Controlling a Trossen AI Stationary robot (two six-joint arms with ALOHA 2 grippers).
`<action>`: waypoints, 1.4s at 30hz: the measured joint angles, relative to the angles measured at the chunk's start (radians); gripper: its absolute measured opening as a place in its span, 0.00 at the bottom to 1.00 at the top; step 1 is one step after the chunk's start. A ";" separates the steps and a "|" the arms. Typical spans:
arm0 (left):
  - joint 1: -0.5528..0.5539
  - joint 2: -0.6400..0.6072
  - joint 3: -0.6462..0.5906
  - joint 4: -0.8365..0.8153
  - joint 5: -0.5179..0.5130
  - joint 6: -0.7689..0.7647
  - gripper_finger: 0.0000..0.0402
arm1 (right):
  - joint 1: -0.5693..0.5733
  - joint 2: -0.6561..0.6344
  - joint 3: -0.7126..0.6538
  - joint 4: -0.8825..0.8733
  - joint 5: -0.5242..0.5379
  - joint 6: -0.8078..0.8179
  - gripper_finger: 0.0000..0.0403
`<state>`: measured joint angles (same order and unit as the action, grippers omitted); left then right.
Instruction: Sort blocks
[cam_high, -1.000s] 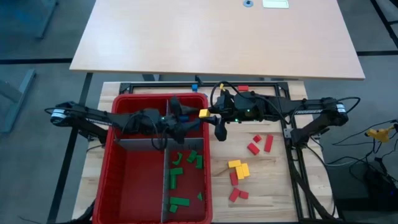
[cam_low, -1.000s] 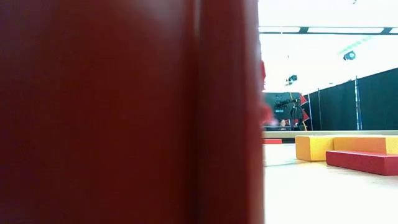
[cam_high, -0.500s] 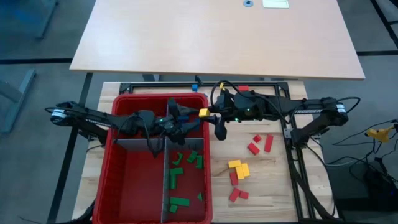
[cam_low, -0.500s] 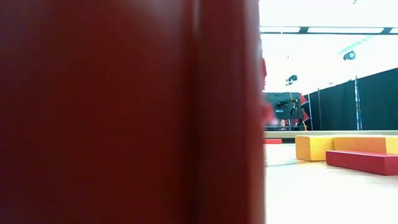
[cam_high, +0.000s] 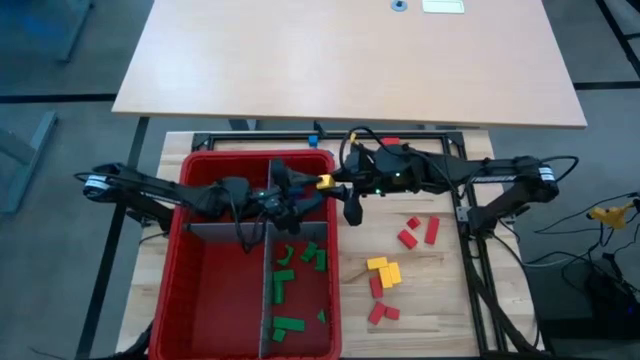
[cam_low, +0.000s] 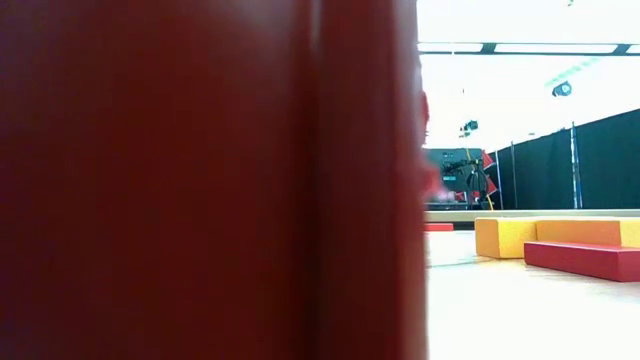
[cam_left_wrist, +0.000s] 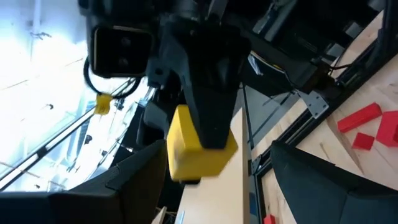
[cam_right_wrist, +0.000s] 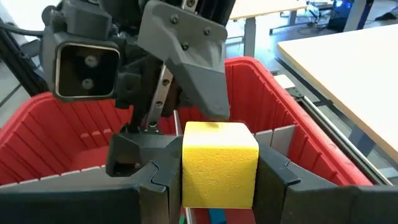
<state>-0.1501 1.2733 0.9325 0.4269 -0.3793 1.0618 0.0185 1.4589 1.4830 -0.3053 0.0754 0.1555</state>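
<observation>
The green blocks (cam_high: 295, 268) already lie in one compartment of the red bin (cam_high: 210, 300), while red blocks (cam_high: 418, 232) and yellow blocks (cam_high: 383, 269) wait loose on the table (cam_high: 440, 300). The right gripper (cam_high: 330, 182) pinches a yellow block (cam_right_wrist: 219, 163) above the bin's rim, facing the left gripper (cam_high: 292, 190), its fingers spread, so most sorting is left

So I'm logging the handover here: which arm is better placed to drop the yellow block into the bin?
The left. The right gripper holds the yellow block at the red bin's rim, and the left gripper is open around it, already over the bin's compartments. The right arm reaches in from outside.
</observation>
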 joint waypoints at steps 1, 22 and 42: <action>0.000 0.009 0.000 0.006 0.003 0.000 0.68 | 0.000 0.008 0.000 0.001 -0.003 0.000 0.27; 0.000 0.076 0.001 0.095 -0.026 0.058 0.30 | -0.003 0.050 -0.001 0.024 -0.049 0.038 0.28; -0.004 0.046 -0.001 -0.079 -0.223 0.007 0.29 | -0.003 0.034 -0.001 -0.011 -0.046 0.008 0.78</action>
<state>-0.1545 1.3192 0.9319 0.3480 -0.6023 1.0689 0.0152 1.4929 1.4818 -0.3163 0.0294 0.1638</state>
